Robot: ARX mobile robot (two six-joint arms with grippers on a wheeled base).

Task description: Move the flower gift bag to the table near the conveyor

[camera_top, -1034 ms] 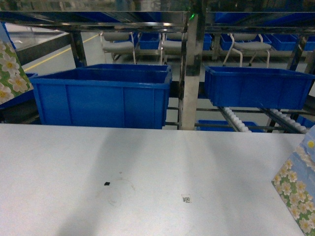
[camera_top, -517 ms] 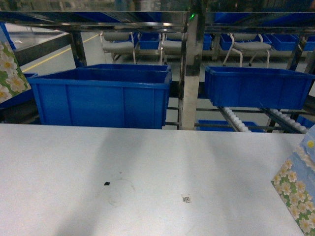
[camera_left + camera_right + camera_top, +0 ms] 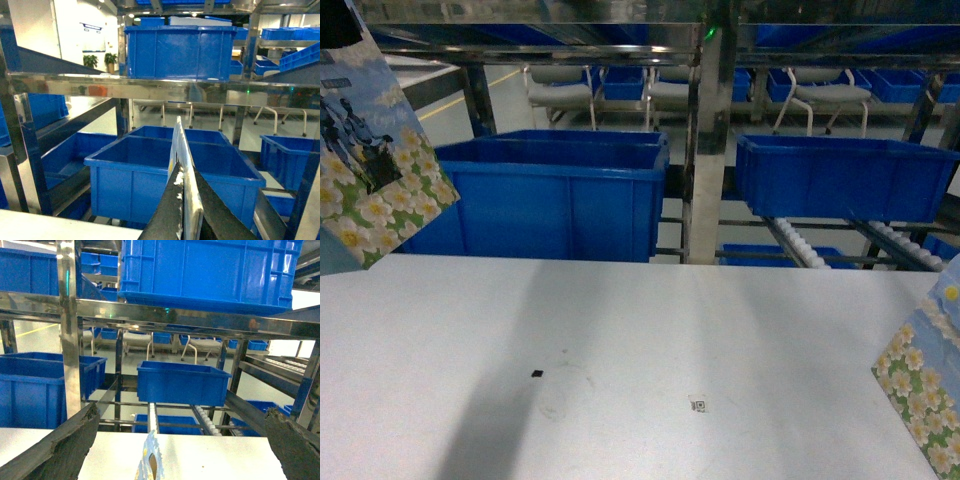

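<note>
Left gripper (image 3: 186,212) pinches flower gift bag (image 3: 375,170) edge above table (image 3: 620,350); right gripper (image 3: 170,450) wide open, empty. Your risk: thin edge slips, bag drops.

Surface (image 3: 640,350) middle open, only tiny code mark (image 3: 698,404) there. Flower bags block far-left (image 3: 370,170) and near-right (image 3: 925,400) edges. Far side walled by blue bins (image 3: 550,200) and conveyor (image 3: 705,130).

L gripper (image 3: 187,212): two dark, near-black fingers (image 3: 167,212), flat, tapering twd tips, w/ pale scuffs on one inner edge. R gripper (image 3: 180,450): two dark grey-brown fingers (image 3: 60,447), wide, rough, edges chipped & worn. No cables, screws or markings visible.
</note>
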